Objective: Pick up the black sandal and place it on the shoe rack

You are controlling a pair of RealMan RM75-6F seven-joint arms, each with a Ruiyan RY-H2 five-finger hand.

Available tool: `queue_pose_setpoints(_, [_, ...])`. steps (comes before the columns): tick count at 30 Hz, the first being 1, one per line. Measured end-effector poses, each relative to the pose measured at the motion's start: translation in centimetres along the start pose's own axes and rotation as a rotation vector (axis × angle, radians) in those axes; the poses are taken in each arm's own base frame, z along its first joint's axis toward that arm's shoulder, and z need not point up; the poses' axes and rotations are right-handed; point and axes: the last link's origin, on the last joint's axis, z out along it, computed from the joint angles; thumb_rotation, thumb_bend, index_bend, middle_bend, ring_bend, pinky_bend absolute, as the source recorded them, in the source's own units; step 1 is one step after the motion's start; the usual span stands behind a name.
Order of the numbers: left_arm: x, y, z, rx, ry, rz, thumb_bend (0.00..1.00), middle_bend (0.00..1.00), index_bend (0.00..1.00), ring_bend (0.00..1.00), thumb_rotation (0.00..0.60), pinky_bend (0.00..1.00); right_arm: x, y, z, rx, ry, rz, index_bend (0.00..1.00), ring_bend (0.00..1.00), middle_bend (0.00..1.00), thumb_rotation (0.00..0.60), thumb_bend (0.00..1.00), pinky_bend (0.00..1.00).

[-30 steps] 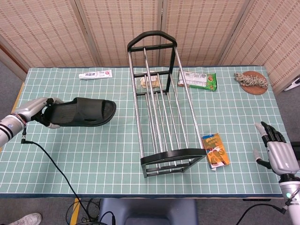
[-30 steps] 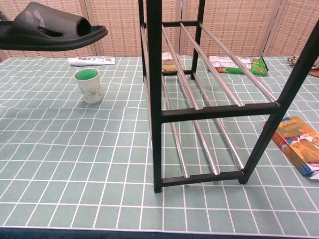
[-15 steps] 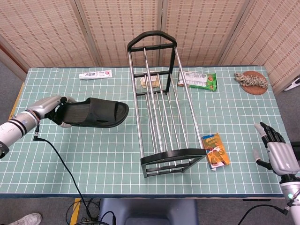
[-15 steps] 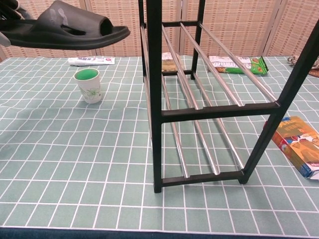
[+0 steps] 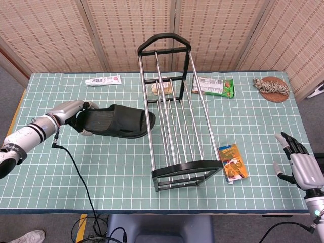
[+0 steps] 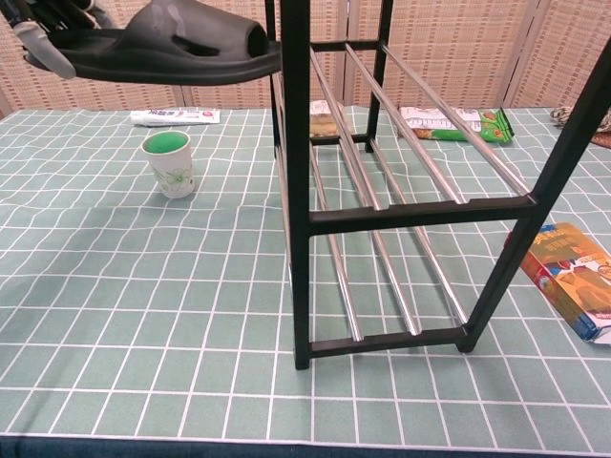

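While your left hand (image 5: pixel 77 110) grips the black sandal (image 5: pixel 117 121) by its heel, toe reaching the shoe rack (image 5: pixel 172 109), right hand (image 5: pixel 299 163) empty with fingers apart, toothpaste tube (image 5: pixel 103 80) lettering too small to read.

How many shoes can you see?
2. The black sandal is held up in the air by the left hand, its toe right at the side of the shoe rack. A white shoe also shows on the floor.

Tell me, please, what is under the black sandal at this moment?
The chest view shows the black sandal held in the air by the left hand, above a green-filled paper cup on the checked tablecloth. In the head view the sandal covers the cup.
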Motion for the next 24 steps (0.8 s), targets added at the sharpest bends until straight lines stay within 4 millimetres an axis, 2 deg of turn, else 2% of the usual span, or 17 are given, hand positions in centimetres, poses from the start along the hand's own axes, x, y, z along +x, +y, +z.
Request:
queue_pose_setpoints(13, [-0.4,2.3,1.6,0.001,-0.010,0.007,0.17,0.35,0.58,0.20,0.600,0.19,0.3,0.2,-0.1,0.011,-0.004,0.025,0.00,0.00,0.00,0.600,0.45,0.09])
queue_pose_setpoints(24, [-1.1,3.9,1.8,0.032,0.003,0.027,0.17,0.35,0.58,0.20,0.600,0.19,0.5,0.2,-0.2,0.028,-0.019,0.059,0.00,0.00,0.00,0.600,0.45,0.09])
